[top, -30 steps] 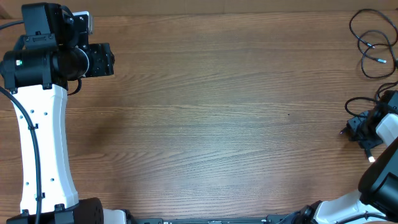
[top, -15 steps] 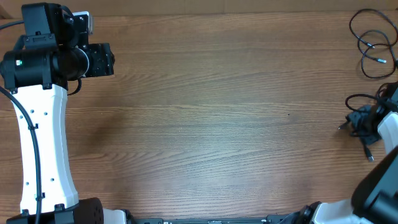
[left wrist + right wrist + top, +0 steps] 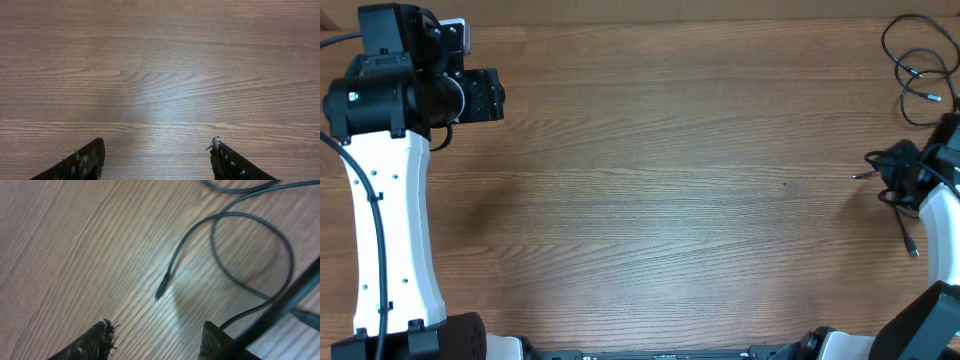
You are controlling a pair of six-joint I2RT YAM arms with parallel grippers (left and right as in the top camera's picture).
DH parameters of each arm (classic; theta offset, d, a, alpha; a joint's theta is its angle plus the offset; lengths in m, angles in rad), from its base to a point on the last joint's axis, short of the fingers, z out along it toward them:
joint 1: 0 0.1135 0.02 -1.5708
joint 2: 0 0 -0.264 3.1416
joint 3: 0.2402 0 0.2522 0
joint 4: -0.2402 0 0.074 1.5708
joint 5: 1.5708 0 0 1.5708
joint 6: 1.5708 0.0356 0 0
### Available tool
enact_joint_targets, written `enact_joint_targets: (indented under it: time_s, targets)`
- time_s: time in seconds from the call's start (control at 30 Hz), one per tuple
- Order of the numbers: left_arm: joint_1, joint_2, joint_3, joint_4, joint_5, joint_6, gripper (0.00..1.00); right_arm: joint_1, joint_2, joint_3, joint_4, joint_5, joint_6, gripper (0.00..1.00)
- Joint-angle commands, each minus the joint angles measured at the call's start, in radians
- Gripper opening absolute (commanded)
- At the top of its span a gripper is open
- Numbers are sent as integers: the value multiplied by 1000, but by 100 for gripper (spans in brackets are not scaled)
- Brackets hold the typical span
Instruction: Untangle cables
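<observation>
Right end effector (image 3: 156, 330) parted, low over cables (image 3: 235, 214) at table (image 3: 670, 200) edge

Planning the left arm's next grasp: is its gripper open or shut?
Open. Wrist view shows the left gripper with fingers wide apart, only bare table between them.

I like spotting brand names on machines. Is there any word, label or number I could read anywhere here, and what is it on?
None. The left arm, the wooden table and the cables show no readable writing in any view.
</observation>
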Motion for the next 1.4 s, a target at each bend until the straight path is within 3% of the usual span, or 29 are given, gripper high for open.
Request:
enact_joint_targets:
  time_s: [0.0, 0.13, 0.2, 0.47, 0.73, 0.83, 0.9, 1.03, 1.23, 1.3, 1.33, 1.37]
  targets:
    - [4, 29, -3, -4, 15, -2, 67, 62, -8, 12, 18, -6, 1, 57]
    - [4, 32, -3, -4, 23, -2, 66, 128, -5, 10, 30, 5, 0, 60]
    - [4, 30, -3, 3, 23, -2, 67, 156, 2, -2, 60, 5, 1, 67]
    - [4, 30, -3, -7, 22, -2, 67, 175, 135, -3, 70, 21, 1, 72]
    - [4, 30, -3, -6, 22, -2, 67, 177, 301, -3, 57, 20, 1, 72]
    - [4, 30, -3, -6, 22, -2, 67, 177, 326, -3, 56, 18, 2, 60]
    - [4, 30, -3, -6, 22, -2, 67, 184, 318, 1, 64, 8, 1, 58]
    - [5, 30, -3, -6, 22, 2, 68, 209, 283, 31, 63, -10, 0, 58]
    - [4, 30, -3, -8, 23, 1, 67, 216, 254, 68, 47, -2, 1, 66]
    - [4, 30, -3, -12, 23, 1, 67, 197, 267, 63, 13, 36, 2, 64]
    - [4, 30, -3, -14, 22, 1, 67, 188, 272, 57, 5, 50, 5, 56]
    - [4, 30, -3, -14, 22, 2, 67, 180, 275, 50, 2, 57, 5, 34]
